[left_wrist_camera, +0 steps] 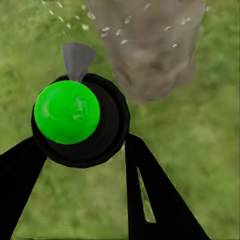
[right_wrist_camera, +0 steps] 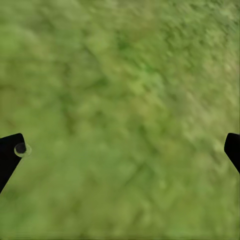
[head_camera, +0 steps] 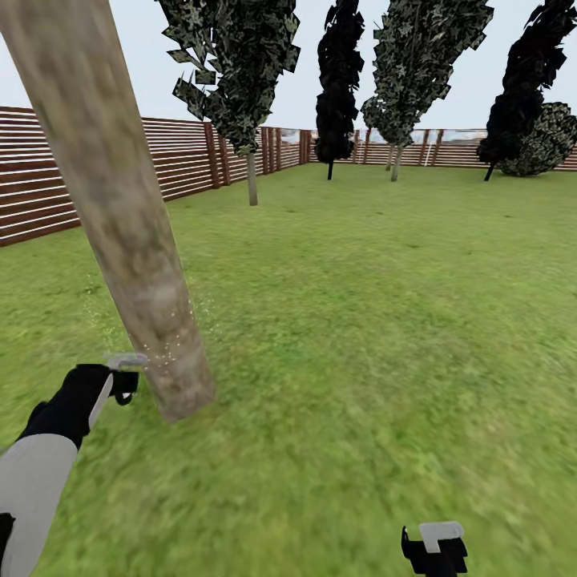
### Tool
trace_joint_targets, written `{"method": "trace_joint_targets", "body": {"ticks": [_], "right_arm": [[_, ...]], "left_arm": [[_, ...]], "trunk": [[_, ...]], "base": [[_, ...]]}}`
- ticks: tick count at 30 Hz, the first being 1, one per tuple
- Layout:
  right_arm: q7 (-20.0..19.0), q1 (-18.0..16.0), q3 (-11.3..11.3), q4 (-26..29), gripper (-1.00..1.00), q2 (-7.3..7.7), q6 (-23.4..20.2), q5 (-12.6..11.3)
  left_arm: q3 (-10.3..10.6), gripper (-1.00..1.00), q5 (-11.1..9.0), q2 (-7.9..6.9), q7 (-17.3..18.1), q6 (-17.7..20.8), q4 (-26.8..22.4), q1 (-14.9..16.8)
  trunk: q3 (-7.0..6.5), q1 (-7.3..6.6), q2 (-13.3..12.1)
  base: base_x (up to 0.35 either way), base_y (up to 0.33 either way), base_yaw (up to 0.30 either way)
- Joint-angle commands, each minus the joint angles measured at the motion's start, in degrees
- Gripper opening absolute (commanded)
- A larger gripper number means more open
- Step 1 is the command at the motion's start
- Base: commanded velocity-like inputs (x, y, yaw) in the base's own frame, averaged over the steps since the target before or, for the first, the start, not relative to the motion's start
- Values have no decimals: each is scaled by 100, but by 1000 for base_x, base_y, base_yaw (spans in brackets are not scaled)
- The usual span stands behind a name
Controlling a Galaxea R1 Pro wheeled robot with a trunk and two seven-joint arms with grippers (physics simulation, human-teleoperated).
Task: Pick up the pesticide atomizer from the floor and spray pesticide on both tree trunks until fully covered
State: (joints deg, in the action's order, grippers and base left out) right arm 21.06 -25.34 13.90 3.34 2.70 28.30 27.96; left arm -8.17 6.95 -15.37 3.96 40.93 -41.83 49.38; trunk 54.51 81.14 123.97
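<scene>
From the head camera, the thick pale grey-brown mottled tree trunk [head_camera: 120,216] rises at the near left of the green lawn [head_camera: 361,320], with the brown slatted wooden fence [head_camera: 184,156] far behind it. The left pincer [head_camera: 122,377] sits just beside the trunk's base, and fine white specks of pesticide [head_camera: 172,344] dot the lower bark. Coverage looks confined to that low patch, so the spray should probably climb the trunk and work round its sides. The right pincer [head_camera: 437,545] hangs low at the near right, over grass.

In the left wrist camera, the two black fingers [left_wrist_camera: 150,200] are closed against the small dark bottle-shaped pesticide atomizer [left_wrist_camera: 80,120], seen end-on with a bright green round face; its grey nozzle [left_wrist_camera: 77,57] points towards the trunk [left_wrist_camera: 150,50], where specks cling. Keeping the nozzle near and square to the bark should waste less onto the grass.

In the right wrist camera, the fingertips [right_wrist_camera: 10,152] stand wide apart with nothing between them, above blurred lawn [right_wrist_camera: 125,100].
</scene>
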Motion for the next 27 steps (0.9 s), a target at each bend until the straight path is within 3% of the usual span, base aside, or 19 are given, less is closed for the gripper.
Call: {"method": "trace_joint_targets", "body": {"ticks": [1, 2, 4, 6, 8, 11, 19, 27], "right_arm": [[22, -2, 43, -8, 100, 0, 17, 60], [23, 0, 43, -8, 100, 2, 16, 60], [24, -1, 43, -8, 100, 2, 17, 59], [25, -2, 43, -8, 100, 2, 15, 53], [24, -1, 43, -8, 100, 2, 16, 52], [30, -4, 43, -8, 100, 2, 15, 51], [30, -2, 43, -4, 100, 2, 17, 43], [39, -4, 51, 0, 100, 2, 17, 43]], "left_arm": [[-7, -100, -36, -122, 49, 27, -15, 3], [13, -100, -36, -138, 100, 34, -46, 2], [144, -100, -45, -34, 330, 68, -75, 42], [190, -100, -38, 11, 440, 431, -79, 326], [193, -100, -8, -109, 465, 647, -81, 484], [195, -100, -34, -529, 550, 685, -80, 510], [260, -100, -19, -515, 597, 697, -257, 573], [393, -100, -19, -503, 597, 801, -268, 634]], "trunk": [[5, -1, 2], [5, -1, 2], [5, -1, 2], [5, -1, 2], [5, -1, 2], [5, -1, 2], [5, -1, 2], [5, -1, 2]], "base": [[0, 0, 0], [0, 0, 0], [0, 0, 0], [0, 0, 0], [0, 0, 0], [0, 0, 0], [1, -10, 168], [92, -245, 14]]}}
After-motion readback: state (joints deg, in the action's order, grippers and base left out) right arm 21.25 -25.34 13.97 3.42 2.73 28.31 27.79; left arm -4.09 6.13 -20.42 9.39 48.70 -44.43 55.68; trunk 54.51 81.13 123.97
